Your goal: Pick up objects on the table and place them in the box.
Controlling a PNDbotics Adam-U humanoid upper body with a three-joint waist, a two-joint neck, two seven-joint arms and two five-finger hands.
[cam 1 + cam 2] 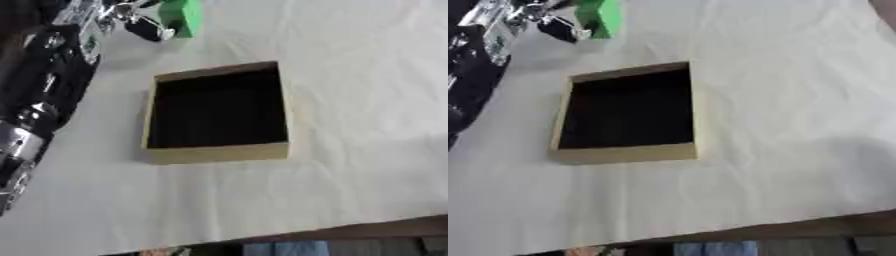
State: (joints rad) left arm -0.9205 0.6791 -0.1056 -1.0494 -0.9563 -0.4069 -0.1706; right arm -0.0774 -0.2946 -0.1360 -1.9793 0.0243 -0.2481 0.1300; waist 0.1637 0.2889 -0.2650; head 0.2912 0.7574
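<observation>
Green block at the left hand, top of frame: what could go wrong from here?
1. The green block sits at the picture's top edge, only partly seen; whether the left hand has it pinched or merely touches it cannot be told, so it might slip on lifting.
2. The block is outside the box, beyond its far wall; a low carry could clip that wall.
3. The cloth is wrinkled; dragging may bunch it.

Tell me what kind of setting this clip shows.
Probably a lab or test bench: a table under a plain white cloth, one open box, and the left hand at a green block.
</observation>
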